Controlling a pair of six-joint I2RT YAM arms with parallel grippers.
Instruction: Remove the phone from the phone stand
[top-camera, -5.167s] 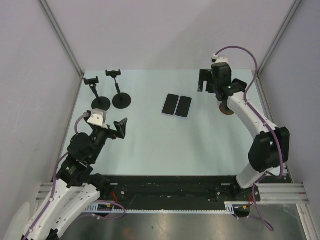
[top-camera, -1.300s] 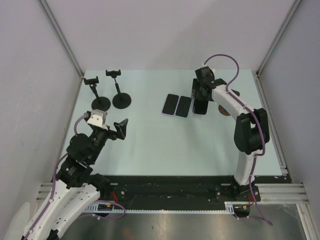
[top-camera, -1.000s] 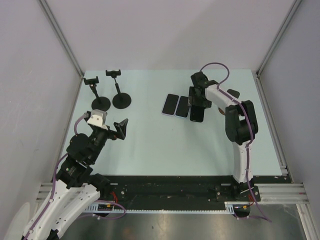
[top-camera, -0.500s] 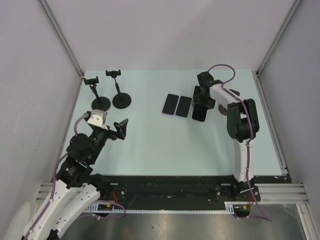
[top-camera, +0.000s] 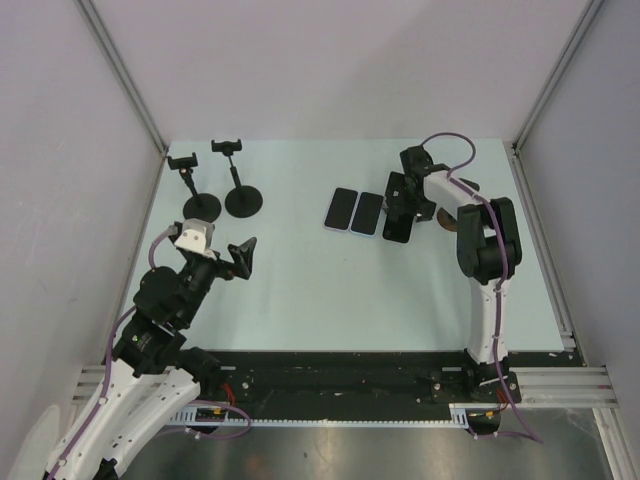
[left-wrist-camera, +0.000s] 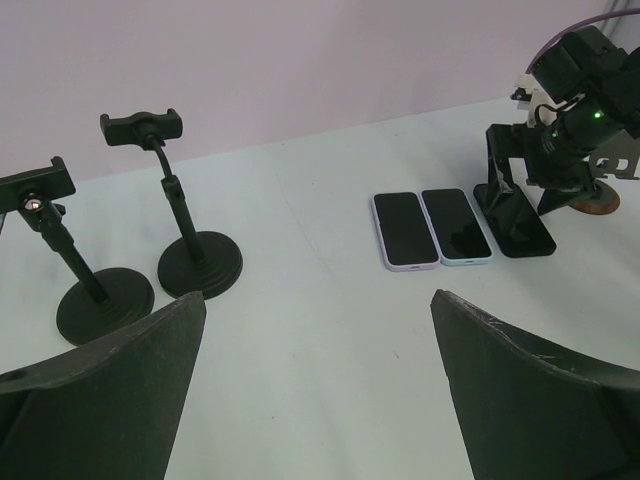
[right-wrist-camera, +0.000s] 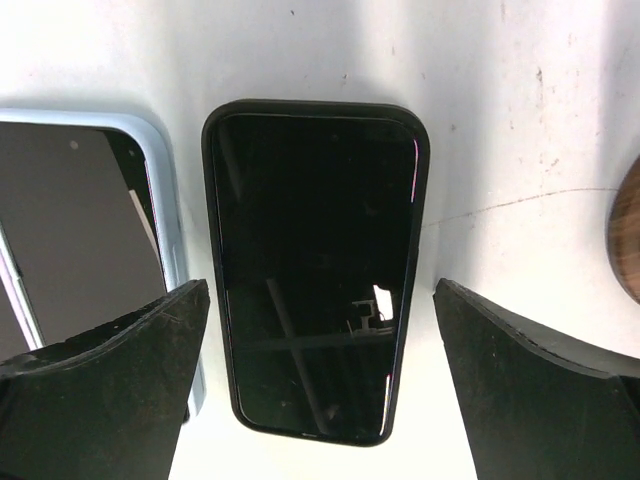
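The left gripper (left-wrist-camera: 320, 300) hung over the near-left part of the table (top-camera: 300, 290), fingers spread wide with nothing between them. Its wrist camera took in the whole far half of the table. The right wrist camera did not. It looked straight down and showed only the black-cased phone (right-wrist-camera: 315, 200), the edge of its neighbour and a sliver of a brown disc (right-wrist-camera: 630, 240).

In that close view the right gripper (right-wrist-camera: 320, 288) stood released, one finger on either side of the phone and clear of its edges. The phone lay flat on the table, screen up, not on a stand.

The overhead and left wrist views showed both arms at once.

Three phones lay in a row at mid-table: a lavender-cased phone (top-camera: 342, 208), a pale-blue-cased phone (top-camera: 367, 213) just beside it, and the black-cased one on the right. The brown disc sat just right of that.

Two black stands (left-wrist-camera: 185, 240) with round bases stood at the far left, well apart from the phones.

The surface was a pale blue-green matte sheet, finely speckled up close. Plain grey-lilac panels (top-camera: 330, 70) closed in three sides, with metal posts at the corners.
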